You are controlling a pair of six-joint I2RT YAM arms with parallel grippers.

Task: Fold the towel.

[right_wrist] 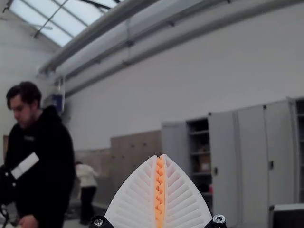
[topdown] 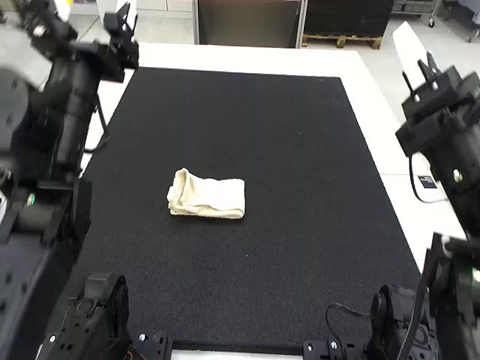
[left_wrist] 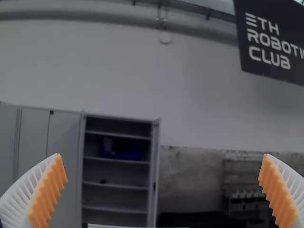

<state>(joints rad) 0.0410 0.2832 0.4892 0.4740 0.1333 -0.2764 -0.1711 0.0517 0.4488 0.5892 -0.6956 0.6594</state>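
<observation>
High view, folded towel, inside mat edges

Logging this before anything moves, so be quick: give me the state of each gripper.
Left gripper: wide open, holding nothing.
Right gripper: closed, with nothing visible in its grip.

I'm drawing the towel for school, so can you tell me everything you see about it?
The towel is cream-coloured, soft-looking cloth. It lies folded into a small, roughly rectangular bundle, with layers showing along its near edge and a raised, rumpled fold at its left end. It rests on the black mat, left of the middle. No gripper touches it.
</observation>
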